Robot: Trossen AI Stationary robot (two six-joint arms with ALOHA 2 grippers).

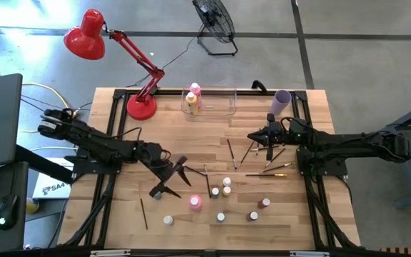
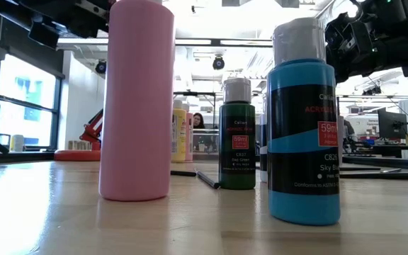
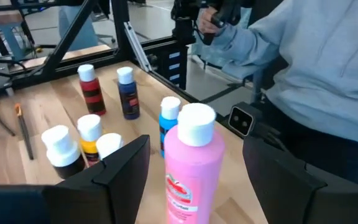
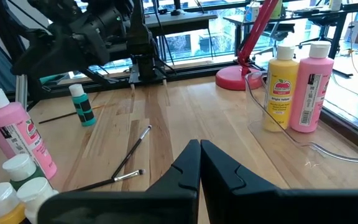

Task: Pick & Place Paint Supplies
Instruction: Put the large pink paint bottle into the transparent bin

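Note:
A tall pink paint bottle [image 1: 195, 203] [image 3: 191, 168] with a white cap stands upright on the table's near middle. My left gripper [image 1: 175, 178] [image 3: 197, 149] hangs open just left of it, one finger on either side in the left wrist view, apart from it. Small white-capped bottles [image 1: 223, 188] [image 3: 89, 134] stand around it, and thin brushes [image 1: 266, 168] lie on the wood. A yellow bottle [image 4: 280, 87] and a second pink bottle [image 4: 309, 87] stand in the clear bin [image 1: 209, 101]. My right gripper [image 1: 254, 135] [image 4: 199, 155] waits shut at right of centre.
A lilac cup [image 1: 282, 102] stands at the far right, and a red desk lamp [image 1: 141, 107] stands at the far left. A person in a grey top [image 3: 322, 81] is close beyond the table's edge. Bare wood lies between the bin and the bottles.

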